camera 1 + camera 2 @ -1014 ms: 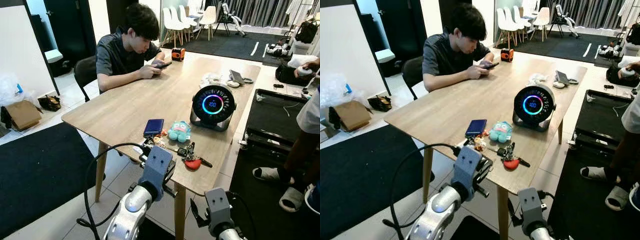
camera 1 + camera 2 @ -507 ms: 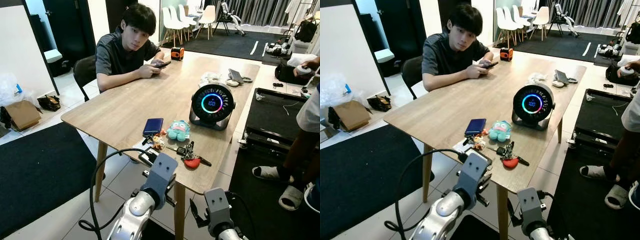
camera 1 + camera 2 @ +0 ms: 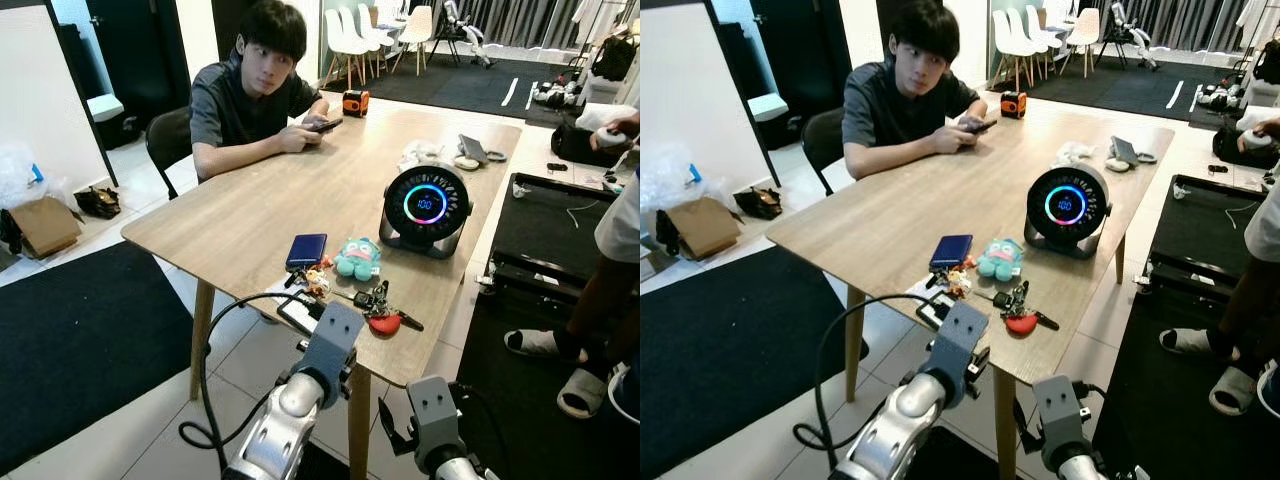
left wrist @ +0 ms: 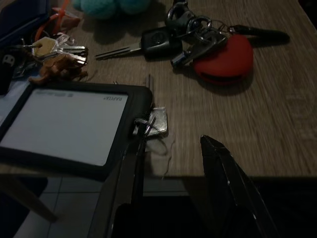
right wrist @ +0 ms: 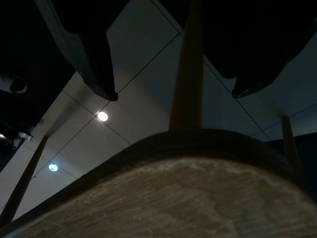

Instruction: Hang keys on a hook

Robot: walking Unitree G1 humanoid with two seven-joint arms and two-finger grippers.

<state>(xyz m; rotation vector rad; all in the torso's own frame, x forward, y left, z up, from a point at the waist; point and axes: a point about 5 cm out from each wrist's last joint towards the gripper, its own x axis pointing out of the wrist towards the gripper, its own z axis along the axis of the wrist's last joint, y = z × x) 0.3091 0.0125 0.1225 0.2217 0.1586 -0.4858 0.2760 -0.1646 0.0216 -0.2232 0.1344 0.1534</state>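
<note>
A bunch of keys (image 3: 383,318) with a red tag (image 4: 223,57) and a black car key (image 4: 156,39) lies near the front edge of the wooden table (image 3: 250,215). My left gripper (image 4: 177,130) is open at that edge, a short way in front of the bunch, with nothing between its fingers. One finger (image 4: 130,171) lies against a black card holder (image 4: 69,126) that juts over the edge. The left wrist housing (image 3: 330,345) covers the fingers from above. My right gripper (image 5: 176,93) is open below the tabletop, facing a table leg (image 5: 187,64).
A brass key set (image 4: 54,49), a blue wallet (image 3: 307,250) and a teal plush (image 3: 358,260) lie left of the bunch. A round device with a glowing ring (image 3: 425,210) stands behind. A person (image 3: 250,100) sits at the far left; another person (image 3: 610,270) stands right.
My left arm has moved down at the table's front edge. The seated person has raised their head. The right arm stays put.
</note>
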